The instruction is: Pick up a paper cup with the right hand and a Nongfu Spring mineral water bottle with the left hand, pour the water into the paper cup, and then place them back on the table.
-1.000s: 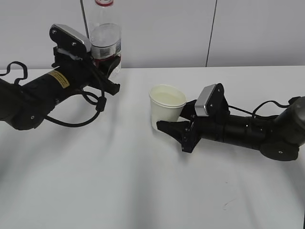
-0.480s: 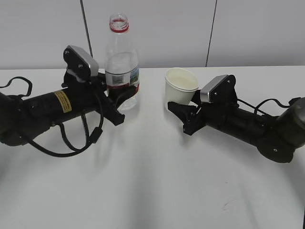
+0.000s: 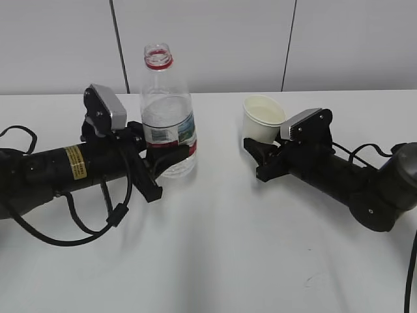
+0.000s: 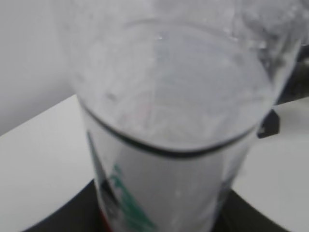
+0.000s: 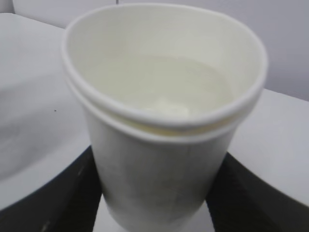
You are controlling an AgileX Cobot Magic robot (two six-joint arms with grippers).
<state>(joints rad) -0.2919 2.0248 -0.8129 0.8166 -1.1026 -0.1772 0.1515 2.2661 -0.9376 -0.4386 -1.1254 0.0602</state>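
Observation:
The Nongfu Spring mineral water bottle (image 3: 168,117) is held upright, uncapped, with a red neck ring, left of centre above the white table (image 3: 215,261). My left gripper (image 3: 171,160) is shut on its lower body; in the left wrist view the bottle (image 4: 169,145) fills the frame between the black fingers (image 4: 67,220). The paper cup (image 3: 262,119) is upright to its right, about a hand's width away. My right gripper (image 3: 260,151) is shut on its lower part. In the right wrist view the cup (image 5: 159,159) holds clear water (image 5: 164,92), with a finger on each side of my right gripper (image 5: 154,205).
A pale wall with two dark vertical seams (image 3: 289,45) rises just behind the table's back edge. Black cables loop beside the left arm (image 3: 65,225) and run off at the right edge (image 3: 412,274). A small scuff mark (image 3: 314,280) lies at the front right.
The left arm has brought the bottle down and to the right, upright. The right arm has carried the cup right and toward the back of the table. Both grips are unchanged.

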